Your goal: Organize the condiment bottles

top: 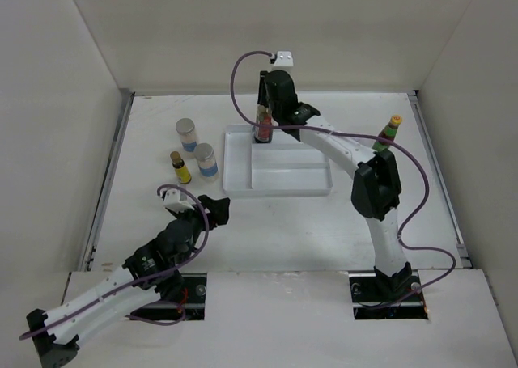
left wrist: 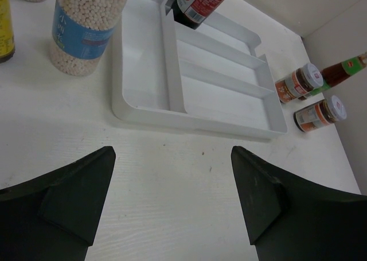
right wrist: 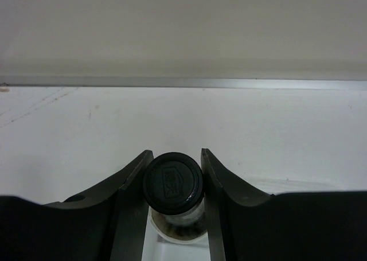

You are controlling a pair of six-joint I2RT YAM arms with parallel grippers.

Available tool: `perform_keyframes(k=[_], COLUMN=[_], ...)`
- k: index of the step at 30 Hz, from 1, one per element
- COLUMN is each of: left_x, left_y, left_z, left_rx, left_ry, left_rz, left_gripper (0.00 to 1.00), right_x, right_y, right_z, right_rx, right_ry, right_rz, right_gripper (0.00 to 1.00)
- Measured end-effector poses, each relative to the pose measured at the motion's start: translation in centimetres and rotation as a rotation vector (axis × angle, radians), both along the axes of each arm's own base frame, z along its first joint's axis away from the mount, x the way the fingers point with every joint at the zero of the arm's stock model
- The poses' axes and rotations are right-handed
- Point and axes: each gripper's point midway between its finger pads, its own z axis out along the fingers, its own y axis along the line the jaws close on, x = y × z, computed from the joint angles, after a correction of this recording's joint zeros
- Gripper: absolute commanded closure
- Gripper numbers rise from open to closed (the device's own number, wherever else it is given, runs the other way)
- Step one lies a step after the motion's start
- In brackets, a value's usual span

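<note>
The tall clear black-capped bottle (top: 263, 129) stands upright at the left end of the back right-hand compartment of the white divided tray (top: 291, 179). My right gripper (top: 265, 107) is shut on its black cap (right wrist: 172, 180), one finger on each side. My left gripper (top: 215, 210) is open and empty over bare table in front of the tray's near left corner. Two grey-lidded blue-labelled jars (top: 187, 133) (top: 205, 160) and the tiny yellow bottle (top: 180, 167) stand left of the tray. The yellow-capped sauce bottle (top: 388, 133) and two pale-lidded reddish jars (left wrist: 298, 83) (left wrist: 319, 113) are right of the tray.
The tray's other compartments (left wrist: 218, 94) hold nothing. White walls enclose the table at the back and both sides. My right arm (top: 374, 186) reaches over the tray's right side and hides the reddish jars in the top view.
</note>
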Motion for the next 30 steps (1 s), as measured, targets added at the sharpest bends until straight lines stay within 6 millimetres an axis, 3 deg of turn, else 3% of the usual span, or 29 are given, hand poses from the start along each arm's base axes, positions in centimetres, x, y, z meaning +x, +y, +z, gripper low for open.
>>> perform_keyframes(k=[3, 9, 12, 15, 18, 24, 26, 30], left_x=[0.0, 0.2, 0.3, 0.2, 0.2, 0.0, 0.0, 0.0], left_y=[-0.3, -0.7, -0.6, -0.5, -0.6, -0.7, -0.8, -0.9], left_z=[-0.4, -1.2, -1.0, -0.5, -0.2, 0.1, 0.3, 0.3], left_rx=[0.014, 0.035, 0.026, 0.008, -0.004, -0.019, -0.026, -0.022], left_ry=[0.013, 0.041, 0.036, 0.023, 0.015, 0.005, -0.001, 0.0], left_rz=[-0.009, -0.026, -0.024, -0.024, -0.031, -0.045, -0.05, -0.057], left_gripper=[0.18, 0.18, 0.18, 0.18, 0.18, 0.17, 0.17, 0.17], right_x=[0.0, -1.1, -1.7, -3.0, -5.0, -10.7, -12.3, -13.7], right_y=[0.0, -0.1, 0.2, 0.0, -1.4, -7.9, -11.5, -21.9], right_z=[-1.2, -1.2, -1.0, 0.3, 3.0, 9.2, 10.0, 8.9], right_rx=[0.018, 0.039, 0.042, 0.051, 0.071, 0.139, 0.151, 0.125], right_ry=[-0.015, -0.023, -0.024, -0.031, -0.059, -0.152, -0.173, -0.18], right_rz=[-0.009, -0.011, -0.001, 0.009, 0.006, -0.07, -0.124, -0.356], right_gripper=[0.7, 0.33, 0.22, 0.18, 0.14, 0.13, 0.12, 0.12])
